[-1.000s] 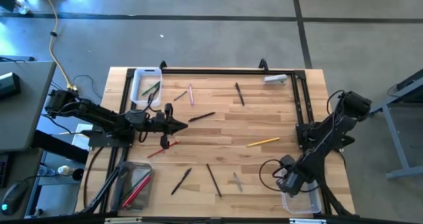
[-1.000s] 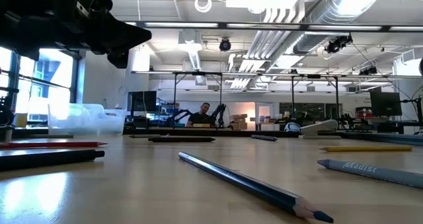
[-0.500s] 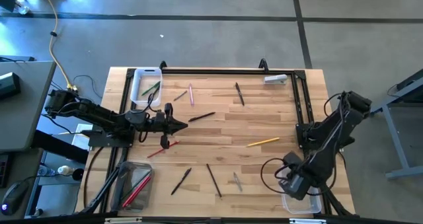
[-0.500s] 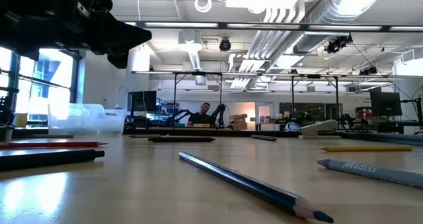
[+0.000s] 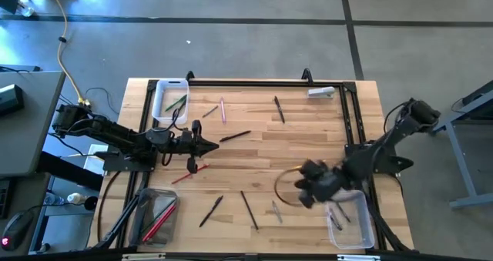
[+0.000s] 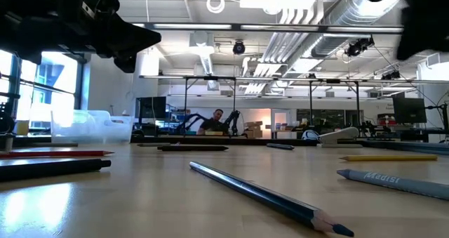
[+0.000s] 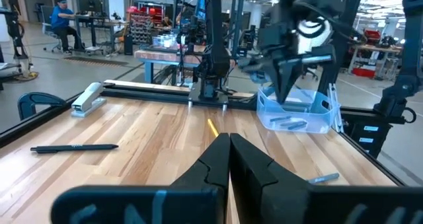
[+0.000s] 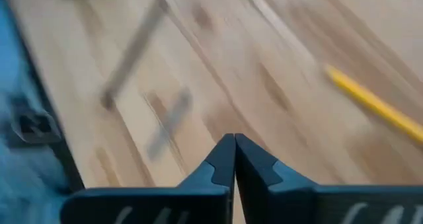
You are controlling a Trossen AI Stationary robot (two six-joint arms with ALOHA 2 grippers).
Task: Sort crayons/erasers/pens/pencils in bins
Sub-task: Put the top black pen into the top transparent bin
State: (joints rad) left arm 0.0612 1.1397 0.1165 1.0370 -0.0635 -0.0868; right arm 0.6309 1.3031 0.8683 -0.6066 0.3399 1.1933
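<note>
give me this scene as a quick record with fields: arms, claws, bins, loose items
left arm: left claw shut, empty, hovering over the table
right arm: right claw shut, empty, beside the right bin
bins: white-rimmed bin holds green sticks; grey-tinted bin holds red sticks
loose items: yellow pencil, pink stick, black pen and others on the wood

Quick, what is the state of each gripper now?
Left gripper: closed, holding nothing.
Right gripper: closed, holding nothing.
</note>
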